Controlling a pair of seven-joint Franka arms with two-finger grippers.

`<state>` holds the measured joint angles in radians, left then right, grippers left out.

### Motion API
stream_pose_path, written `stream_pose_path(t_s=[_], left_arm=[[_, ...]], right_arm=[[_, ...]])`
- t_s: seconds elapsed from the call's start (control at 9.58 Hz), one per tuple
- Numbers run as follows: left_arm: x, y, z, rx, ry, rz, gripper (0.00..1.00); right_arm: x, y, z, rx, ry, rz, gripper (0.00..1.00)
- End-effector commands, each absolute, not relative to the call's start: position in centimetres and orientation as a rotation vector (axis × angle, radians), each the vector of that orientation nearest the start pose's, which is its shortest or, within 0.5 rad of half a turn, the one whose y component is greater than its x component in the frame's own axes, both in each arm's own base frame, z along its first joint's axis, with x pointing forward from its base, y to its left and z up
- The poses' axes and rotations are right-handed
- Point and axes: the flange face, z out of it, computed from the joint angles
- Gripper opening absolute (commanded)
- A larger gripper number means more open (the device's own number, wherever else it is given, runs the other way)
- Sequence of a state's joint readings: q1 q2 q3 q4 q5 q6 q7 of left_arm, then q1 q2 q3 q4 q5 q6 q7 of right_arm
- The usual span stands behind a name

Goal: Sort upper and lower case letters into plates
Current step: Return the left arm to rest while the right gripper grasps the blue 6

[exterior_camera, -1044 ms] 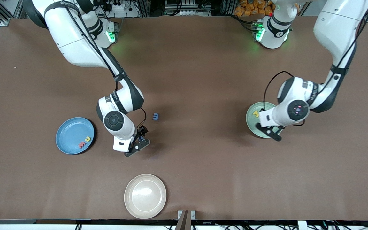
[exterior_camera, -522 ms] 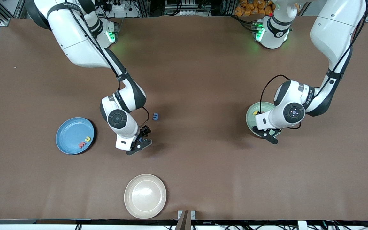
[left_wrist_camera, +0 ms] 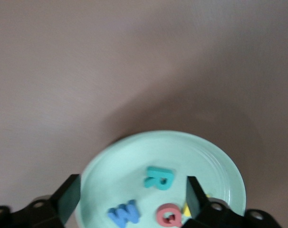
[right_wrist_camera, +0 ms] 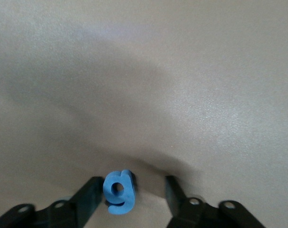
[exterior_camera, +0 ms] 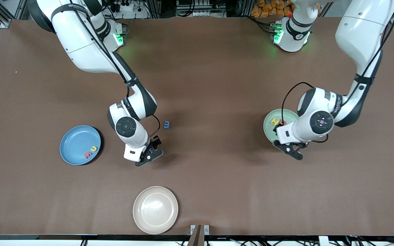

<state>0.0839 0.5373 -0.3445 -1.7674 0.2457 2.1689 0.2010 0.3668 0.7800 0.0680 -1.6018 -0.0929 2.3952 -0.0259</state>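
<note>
from the front view we see a brown table (exterior_camera: pixel 217 68) with dark framing and cables along the robots' end. the blue plate (exterior_camera: pixel 75 138) toward the right arm's end holds a red letter (exterior_camera: pixel 87 155) touching a yellow letter (exterior_camera: pixel 94 149); a blue m (exterior_camera: pixel 167 125) lies alone on the table, and a cream plate (exterior_camera: pixel 155 209) sits nearest the camera. the right gripper (exterior_camera: pixel 150 154) is low by the table, the left gripper (exterior_camera: pixel 290 149) at the mint plate (exterior_camera: pixel 269 123), whose contents the arm mostly hides. in the left wrist view, we see its fingers (left_wrist_camera: pixel 68 195) spread wide and empty over the plate, with a teal r (left_wrist_camera: pixel 158 177), blue w (left_wrist_camera: pixel 123 213) and red q (left_wrist_camera: pixel 168 215) in it and a yellow letter half hidden. in the right wrist view, a blue g (right_wrist_camera: pixel 119 191) stands between the fingers (right_wrist_camera: pixel 89 194), against one and clear of the other; we cannot tell whether it is gripped.
</note>
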Motion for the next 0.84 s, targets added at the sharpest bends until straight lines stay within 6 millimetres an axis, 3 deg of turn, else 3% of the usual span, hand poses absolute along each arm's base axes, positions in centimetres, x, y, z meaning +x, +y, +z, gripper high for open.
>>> stream_pose_path(t_s=[0.0,0.1,0.31,0.52,0.63,0.73], left_arm=[[67.4,-11.1,34.9,-2.971,0.776,0.062,1.0],[68.3,-10.7,38.3,-2.976,0.744,0.048,1.0],[67.9,-8.7,43.9,-2.972,0.663,0.118,1.0],[66.8,-3.6,49.4,-3.07,0.543,0.038,1.0],[65.0,-3.2,53.3,-3.101,0.52,-0.021,1.0],[63.4,-3.5,55.3,-3.099,0.501,0.027,1.0]], right_arm=[[63.3,28.5,17.7,-3.069,-0.765,-0.037,0.0],[63.6,28.4,18.7,-3.069,-0.753,-0.058,0.0],[64.9,26.9,22.4,-3.071,-0.695,-0.132,0.0],[66.2,22.8,25.9,-3.118,-0.606,-0.102,0.0],[66.3,20.0,26.9,-3.148,-0.547,-0.035,0.0],[65.8,17.2,26.7,-3.167,-0.5,0.009,0.0]])
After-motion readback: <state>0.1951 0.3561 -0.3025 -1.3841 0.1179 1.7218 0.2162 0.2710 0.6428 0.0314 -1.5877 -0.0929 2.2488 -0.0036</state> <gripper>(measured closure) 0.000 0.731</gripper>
